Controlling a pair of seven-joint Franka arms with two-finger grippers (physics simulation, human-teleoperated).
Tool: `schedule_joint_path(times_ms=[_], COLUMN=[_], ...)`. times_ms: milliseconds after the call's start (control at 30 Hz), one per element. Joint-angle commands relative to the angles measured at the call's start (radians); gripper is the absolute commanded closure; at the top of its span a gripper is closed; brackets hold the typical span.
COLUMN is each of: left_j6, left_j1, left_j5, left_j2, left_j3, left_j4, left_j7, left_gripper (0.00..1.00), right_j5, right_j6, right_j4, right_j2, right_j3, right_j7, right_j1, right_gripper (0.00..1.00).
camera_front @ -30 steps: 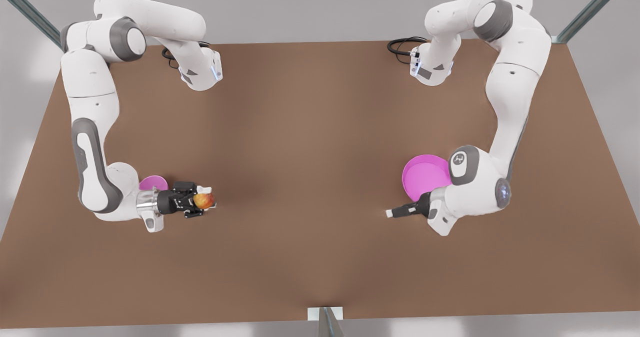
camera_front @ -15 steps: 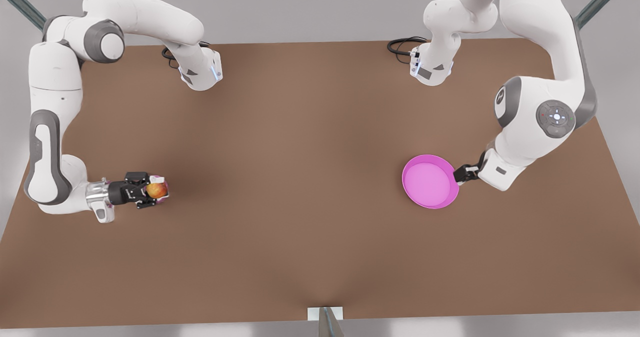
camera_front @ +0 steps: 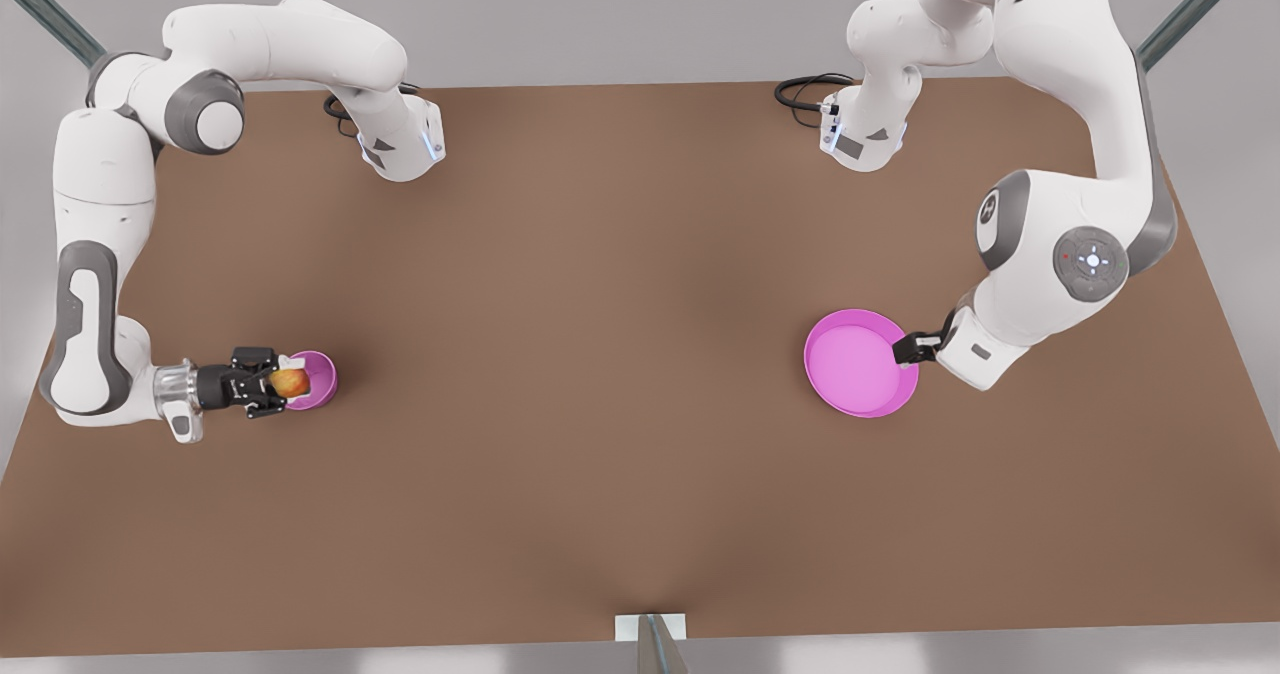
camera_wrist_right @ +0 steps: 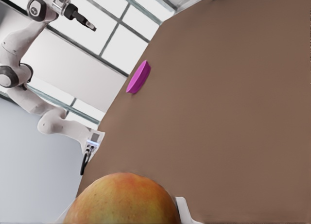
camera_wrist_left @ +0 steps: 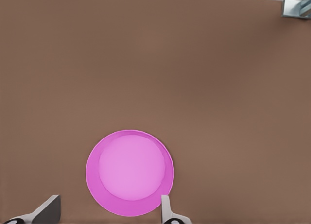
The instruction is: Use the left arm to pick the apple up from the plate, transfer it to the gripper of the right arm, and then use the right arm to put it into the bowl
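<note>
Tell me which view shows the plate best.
The left wrist view: the plate faces the camera, its whole rim visible. The front view shows it smaller, partly overlapped by the left gripper. The right wrist view shows it far off, edge-on.

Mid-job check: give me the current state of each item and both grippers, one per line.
apple: held off the table in the right gripper, over the bowl's near edge, not yet released.
bowl: upright on the table, nothing resting in it yet.
plate: flat on the table, nothing on it.
right gripper: jaws shut on the apple.
left gripper: jaws open, holding nothing, above the plate's edge.
</note>
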Motion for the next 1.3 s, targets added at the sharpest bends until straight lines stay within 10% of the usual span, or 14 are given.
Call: schedule_joint_path(times_ms=[0,167,233,433,600,733,900,1267], left_j6=[-0.001,-0.001,-0.001,-0.003,-0.001,-0.006,-0.107,-0.124], left_j1=[0.000,0.000,0.000,0.000,-0.002,0.026,0.037,0.035], left_j5=[0.001,0.001,-0.001,-0.001,0.004,0.002,0.013,0.059], left_j2=[0.000,0.001,0.001,0.000,0.001,-0.034,-0.088,-0.077], left_j3=[0.000,0.000,0.000,0.000,0.000,0.004,0.012,0.012], left_j4=[0.001,0.001,0.001,0.001,0.002,0.030,0.097,0.108], left_j7=[0.032,0.032,0.032,0.031,0.034,0.181,0.173,0.176], left_gripper=[0.00,0.00,0.00,0.00,0.00,0.00,0.00,0.00], right_j5=[-0.029,-0.043,-0.058,-0.087,-0.455,-0.761,-0.827,-0.834], right_j6=[0.006,0.008,0.008,-0.006,-0.035,-0.009,0.308,0.279], right_j4=[0.001,0.001,0.001,0.098,0.311,0.386,-0.086,-0.020], right_j2=[0.000,0.004,0.004,-0.005,-0.224,-0.386,-0.763,-0.701], right_j3=[-0.004,-0.017,-0.025,-0.016,0.354,0.398,-0.071,-0.059], right_j7=[-0.190,-0.207,-0.207,-0.132,0.715,1.110,1.408,1.441], right_j1=[0.000,0.000,-0.006,-0.003,0.063,0.222,0.555,0.568], right_gripper=[0.26,0.23,0.01,0.00,0.00,0.00,0.00,0.00])
